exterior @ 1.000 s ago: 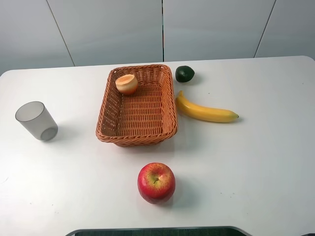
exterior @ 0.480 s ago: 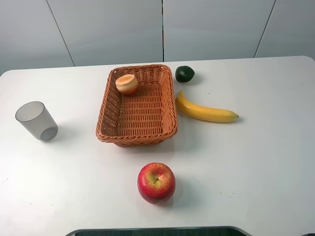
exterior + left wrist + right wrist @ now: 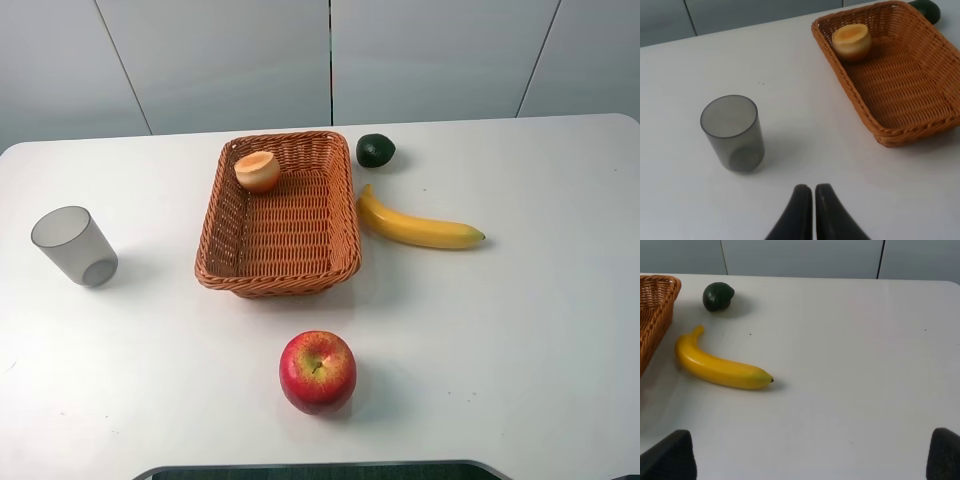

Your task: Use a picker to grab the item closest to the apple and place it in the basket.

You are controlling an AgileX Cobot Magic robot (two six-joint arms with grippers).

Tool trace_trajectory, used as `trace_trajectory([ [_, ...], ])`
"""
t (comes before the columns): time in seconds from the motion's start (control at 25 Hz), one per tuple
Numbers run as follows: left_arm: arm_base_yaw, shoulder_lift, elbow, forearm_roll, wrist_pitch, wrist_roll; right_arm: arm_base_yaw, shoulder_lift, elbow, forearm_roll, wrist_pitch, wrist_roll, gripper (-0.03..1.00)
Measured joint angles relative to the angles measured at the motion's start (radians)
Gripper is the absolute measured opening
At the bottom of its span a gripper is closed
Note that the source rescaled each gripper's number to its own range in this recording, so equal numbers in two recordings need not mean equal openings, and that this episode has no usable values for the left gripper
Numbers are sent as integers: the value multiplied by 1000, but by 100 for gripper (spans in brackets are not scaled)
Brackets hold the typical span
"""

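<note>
A grey translucent cup is seen near the table's left edge, with a banana and a dark green fruit just right of the basket. The item, dull orange with a paler top, lies in the basket's far-left corner. The apple sits near the front edge. The left end effector is pressed together, empty; the right end effector is spread wide, empty.

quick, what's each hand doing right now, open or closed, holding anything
Left hand: closed, fingertips together, holding nothing, above the table near the grey cup.
Right hand: open wide, fingers at the view's edges, holding nothing.
</note>
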Motion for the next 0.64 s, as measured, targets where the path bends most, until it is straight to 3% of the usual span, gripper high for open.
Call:
trace_trajectory([
  [0.64,0,0,0,0,0,0,0,0,0,0,0,8,100],
])
